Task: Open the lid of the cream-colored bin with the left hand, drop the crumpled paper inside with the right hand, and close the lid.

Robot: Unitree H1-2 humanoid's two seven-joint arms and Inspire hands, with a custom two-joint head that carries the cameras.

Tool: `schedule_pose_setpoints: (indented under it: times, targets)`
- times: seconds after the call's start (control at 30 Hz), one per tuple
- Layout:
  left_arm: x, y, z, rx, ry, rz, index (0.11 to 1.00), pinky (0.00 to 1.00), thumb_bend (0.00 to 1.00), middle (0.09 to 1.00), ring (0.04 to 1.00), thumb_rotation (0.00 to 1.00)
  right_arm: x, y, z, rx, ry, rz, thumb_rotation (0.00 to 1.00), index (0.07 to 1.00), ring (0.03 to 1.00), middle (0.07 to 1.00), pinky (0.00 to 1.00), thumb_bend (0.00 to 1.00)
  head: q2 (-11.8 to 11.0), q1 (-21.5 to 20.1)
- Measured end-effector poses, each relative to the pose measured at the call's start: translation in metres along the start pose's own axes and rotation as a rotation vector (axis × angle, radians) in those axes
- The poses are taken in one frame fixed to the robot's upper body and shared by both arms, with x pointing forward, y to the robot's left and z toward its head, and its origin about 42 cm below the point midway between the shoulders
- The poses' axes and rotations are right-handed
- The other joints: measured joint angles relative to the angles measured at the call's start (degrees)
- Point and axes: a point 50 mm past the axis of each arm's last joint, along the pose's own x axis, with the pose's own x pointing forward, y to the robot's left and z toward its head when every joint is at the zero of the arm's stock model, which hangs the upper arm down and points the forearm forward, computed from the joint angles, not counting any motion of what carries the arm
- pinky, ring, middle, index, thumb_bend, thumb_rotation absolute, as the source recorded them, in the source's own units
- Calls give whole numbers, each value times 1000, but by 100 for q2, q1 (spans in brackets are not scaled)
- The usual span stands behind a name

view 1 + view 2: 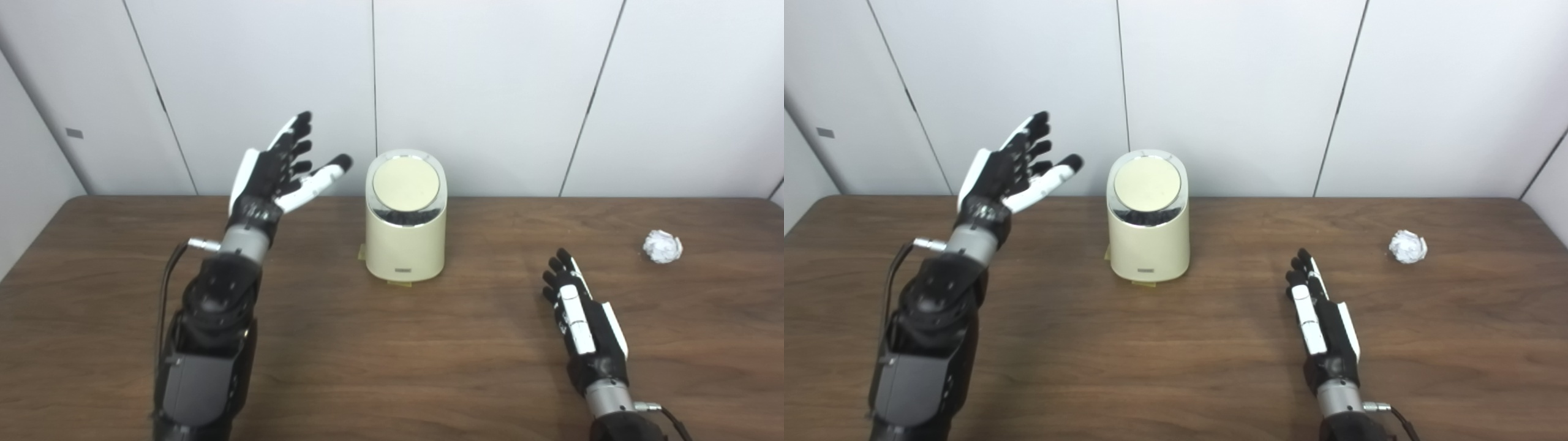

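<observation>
The cream-colored bin (pixel 405 236) stands upright near the back middle of the wooden table (pixel 392 343), its round lid (pixel 405 182) closed. My left hand (pixel 278 174) is raised in the air to the left of the bin, open, palm toward it, fingers spread, not touching it. The crumpled white paper (pixel 662 246) lies on the table at the far right. My right hand (pixel 579 312) rests low over the table, open and holding nothing, to the left of and nearer than the paper.
A white panelled wall (pixel 490 92) runs right behind the table's far edge, close behind the bin. A small yellowish tab (pixel 362 251) shows at the bin's base.
</observation>
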Motion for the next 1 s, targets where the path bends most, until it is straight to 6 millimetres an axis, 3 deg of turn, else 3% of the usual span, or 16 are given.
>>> schedule_pose_setpoints:
  times: [0.33,0.53,0.73,0.87,1.0]
  targets:
    - [55,-12,22,231,52,-86,974,763,872,975,909,198,0,2,0,-3,8,7,902,998,962,973,973,486,0,-26]
    - [78,-38,36,286,102,-136,983,841,885,987,956,93,-1,3,1,-4,7,9,904,993,959,969,975,491,9,-26]
    - [87,-52,39,380,145,-179,987,841,882,1000,985,63,-1,2,1,-3,7,-2,888,976,948,956,966,512,62,18]
    - [93,-56,44,443,152,-191,969,743,909,996,954,69,-3,1,1,-2,7,-6,890,972,950,955,969,506,123,44]
    - [95,-64,47,524,147,-201,960,722,929,1000,949,83,-3,1,1,-2,8,-7,906,978,953,962,963,506,149,61]
